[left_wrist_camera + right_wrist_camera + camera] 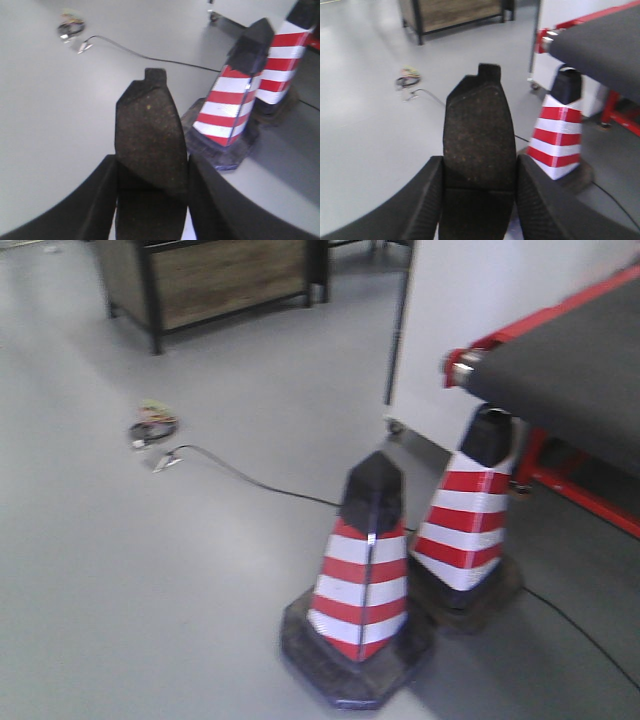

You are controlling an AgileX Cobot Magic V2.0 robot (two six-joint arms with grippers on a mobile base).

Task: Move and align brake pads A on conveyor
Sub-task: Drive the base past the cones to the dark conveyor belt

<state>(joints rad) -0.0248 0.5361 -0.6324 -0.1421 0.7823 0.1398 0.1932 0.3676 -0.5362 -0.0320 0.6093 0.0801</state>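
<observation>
Two brake pads are being held over the floor, apart from the conveyor.

The grey floor is being shown in every view, the conveyor rising at the right and a wooden cabinet standing at the back. Two red-and-white cones are standing by the conveyor's end. The left hand is being clamped on the first brake pad, tab end up; the right hand is being clamped likewise on the second brake pad. A thin black cable is lying across the floor.
</observation>
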